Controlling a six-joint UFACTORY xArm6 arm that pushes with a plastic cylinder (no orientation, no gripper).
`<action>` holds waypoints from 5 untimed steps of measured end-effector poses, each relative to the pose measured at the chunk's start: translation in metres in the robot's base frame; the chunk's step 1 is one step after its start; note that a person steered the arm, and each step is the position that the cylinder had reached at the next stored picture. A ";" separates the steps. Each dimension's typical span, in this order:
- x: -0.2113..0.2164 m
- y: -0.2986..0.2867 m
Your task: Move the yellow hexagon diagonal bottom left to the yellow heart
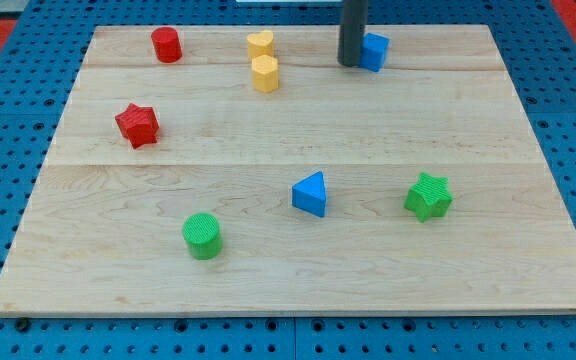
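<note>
The yellow hexagon (pixel 265 73) stands near the view's top, directly below the yellow heart (pixel 260 44) and almost touching it. My tip (pixel 350 63) is at the view's top, right of both yellow blocks and apart from them. It stands against the left side of a blue cube (pixel 374 51).
A red cylinder (pixel 166 45) is at the top left and a red star (pixel 137 125) below it. A green cylinder (pixel 202 236), a blue triangle (pixel 310 193) and a green star (pixel 428 196) lie across the lower half. The wooden board (pixel 528 120) sits on a blue pegboard.
</note>
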State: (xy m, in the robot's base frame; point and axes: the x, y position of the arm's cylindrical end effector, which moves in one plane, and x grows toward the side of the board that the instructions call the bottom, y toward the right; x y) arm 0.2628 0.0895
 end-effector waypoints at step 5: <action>0.035 -0.083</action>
State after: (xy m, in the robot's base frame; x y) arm 0.2973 0.0067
